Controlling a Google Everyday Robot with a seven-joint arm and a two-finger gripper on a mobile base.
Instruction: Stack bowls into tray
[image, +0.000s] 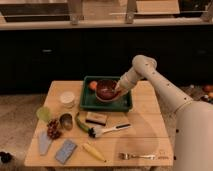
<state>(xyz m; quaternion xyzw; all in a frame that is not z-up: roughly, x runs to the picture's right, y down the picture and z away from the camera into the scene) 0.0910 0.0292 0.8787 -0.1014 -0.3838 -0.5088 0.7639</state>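
The dark green tray (88, 105) lies at the back middle of the wooden table. A dark red-maroon bowl (105, 90) is held above the tray, slightly right of its centre. My gripper (119, 90) is at the bowl's right rim, reaching down from the right over the tray. A small white bowl (67, 97) stands on the table left of the tray. A pale green bowl (43, 114) stands further left, near the table's edge.
A small orange ball (93, 85) lies in the tray's back left. In front of the tray are a metal cup (65, 121), grapes (53, 129), a brush (107, 130), a blue-grey flat rectangle (66, 151), a yellow item (93, 151) and a fork (137, 156).
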